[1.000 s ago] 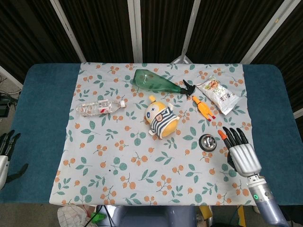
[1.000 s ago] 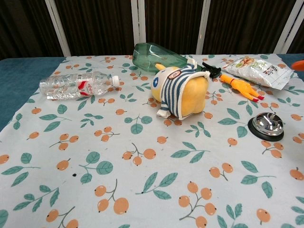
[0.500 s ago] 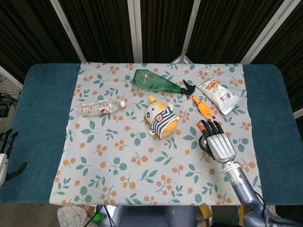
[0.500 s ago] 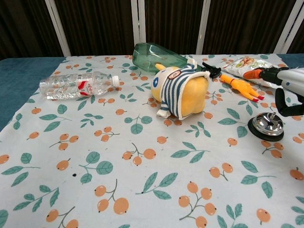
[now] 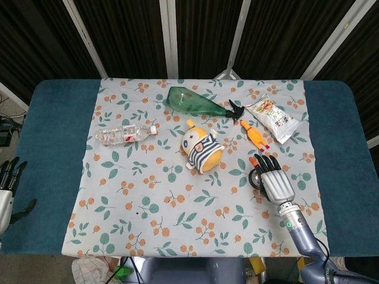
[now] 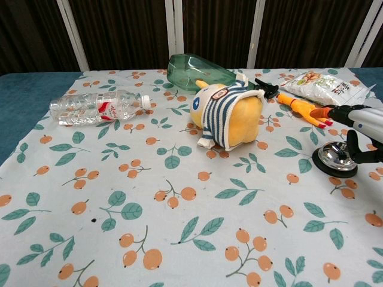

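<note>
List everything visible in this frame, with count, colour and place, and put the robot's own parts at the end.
Tablecloth: one, white with orange berries and green leaves, over a blue table.
Spray bottle: one, green, lying at the far middle.
Water bottle: one, clear, lying at the left.
Plush toy: one, yellow with striped shirt, centre.
Rubber chicken: one, orange, right of the plush toy.
Snack bag: one, white, far right.
Call bell: one, silver on black base, near right.
Left hand: at the table's left edge, holding nothing.
Right hand: over the call bell, fingers spread.
</note>
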Action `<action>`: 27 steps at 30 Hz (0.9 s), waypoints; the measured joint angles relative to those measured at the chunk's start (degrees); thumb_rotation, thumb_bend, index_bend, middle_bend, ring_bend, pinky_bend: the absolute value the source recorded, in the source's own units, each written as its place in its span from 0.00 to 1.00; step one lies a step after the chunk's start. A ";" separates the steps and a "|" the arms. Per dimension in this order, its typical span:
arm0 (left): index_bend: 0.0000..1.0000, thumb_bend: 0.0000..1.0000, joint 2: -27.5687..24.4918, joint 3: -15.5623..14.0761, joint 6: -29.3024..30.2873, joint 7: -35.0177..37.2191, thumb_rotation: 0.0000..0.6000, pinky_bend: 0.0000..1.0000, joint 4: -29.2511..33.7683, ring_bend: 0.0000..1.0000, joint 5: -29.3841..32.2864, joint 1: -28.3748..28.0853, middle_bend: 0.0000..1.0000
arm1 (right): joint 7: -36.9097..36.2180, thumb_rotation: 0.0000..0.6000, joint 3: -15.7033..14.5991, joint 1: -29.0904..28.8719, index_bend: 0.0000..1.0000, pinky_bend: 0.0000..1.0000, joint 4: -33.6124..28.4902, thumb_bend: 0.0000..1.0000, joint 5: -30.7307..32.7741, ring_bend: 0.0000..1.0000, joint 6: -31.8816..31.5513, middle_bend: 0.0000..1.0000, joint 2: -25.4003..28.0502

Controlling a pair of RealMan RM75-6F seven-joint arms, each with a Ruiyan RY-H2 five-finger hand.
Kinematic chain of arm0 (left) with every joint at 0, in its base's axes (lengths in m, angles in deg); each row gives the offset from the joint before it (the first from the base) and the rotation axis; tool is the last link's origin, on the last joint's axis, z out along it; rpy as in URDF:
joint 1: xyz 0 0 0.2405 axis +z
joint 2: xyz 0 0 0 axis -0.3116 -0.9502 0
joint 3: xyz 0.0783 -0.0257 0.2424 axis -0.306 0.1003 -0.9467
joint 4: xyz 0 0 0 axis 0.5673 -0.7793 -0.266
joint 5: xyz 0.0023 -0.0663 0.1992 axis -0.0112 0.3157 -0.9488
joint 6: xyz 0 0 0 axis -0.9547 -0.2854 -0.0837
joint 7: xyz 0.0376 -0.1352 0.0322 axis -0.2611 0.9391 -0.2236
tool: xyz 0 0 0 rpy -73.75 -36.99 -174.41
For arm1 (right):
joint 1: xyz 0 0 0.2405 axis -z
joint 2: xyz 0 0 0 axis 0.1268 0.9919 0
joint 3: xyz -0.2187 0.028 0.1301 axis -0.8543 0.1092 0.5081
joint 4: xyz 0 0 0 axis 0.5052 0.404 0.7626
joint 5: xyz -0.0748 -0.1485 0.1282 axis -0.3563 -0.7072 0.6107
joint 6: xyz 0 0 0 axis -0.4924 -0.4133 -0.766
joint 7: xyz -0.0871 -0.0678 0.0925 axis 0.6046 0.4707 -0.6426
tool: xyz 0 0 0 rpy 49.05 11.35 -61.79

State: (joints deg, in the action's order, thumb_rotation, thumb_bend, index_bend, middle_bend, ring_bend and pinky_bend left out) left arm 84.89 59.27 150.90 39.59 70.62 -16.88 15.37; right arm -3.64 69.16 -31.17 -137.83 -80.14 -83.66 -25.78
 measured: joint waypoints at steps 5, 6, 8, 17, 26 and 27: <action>0.05 0.40 0.83 -0.39 0.13 0.54 1.00 0.16 -1.15 0.03 -0.82 -0.39 0.00 | -0.83 1.00 -0.42 -0.17 0.08 0.00 1.30 1.00 0.29 0.00 0.36 0.00 -0.76; 0.05 0.40 0.83 -0.41 0.04 0.41 1.00 0.16 -1.06 0.03 -0.69 -0.38 0.00 | -0.98 1.00 -0.57 -0.21 0.08 0.00 1.64 1.00 0.35 0.00 0.50 0.00 -0.96; 0.05 0.40 0.81 -0.43 -0.11 0.24 1.00 0.16 -0.87 0.03 -0.47 -0.38 0.00 | -1.13 1.00 -0.83 -0.28 0.08 0.00 2.19 1.00 0.42 0.00 0.78 0.00 -1.30; 0.05 0.40 0.55 -0.64 -0.15 -0.52 1.00 0.16 0.00 0.03 -0.28 -0.22 0.00 | -2.64 1.00 -1.74 -0.69 0.08 0.00 5.22 1.00 0.76 0.00 2.05 0.00 -3.26; 0.05 0.40 0.51 -0.76 0.29 -0.83 1.00 0.16 0.34 0.03 -0.41 0.06 0.00 | -4.62 1.00 -2.45 -0.77 0.08 0.00 7.56 1.00 0.80 0.00 2.65 0.00 -4.56; 0.05 0.40 0.49 -0.80 0.26 -0.86 1.00 0.16 0.39 0.03 -0.43 0.06 0.00 | -4.84 1.00 -2.55 -0.76 0.08 0.00 7.73 1.00 0.77 0.00 2.72 0.00 -4.63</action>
State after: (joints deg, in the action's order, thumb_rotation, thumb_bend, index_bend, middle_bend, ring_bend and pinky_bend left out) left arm 85.39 58.48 151.16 38.72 71.01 -17.31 15.43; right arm -8.49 66.61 -31.93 -130.10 -79.37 -80.95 -30.41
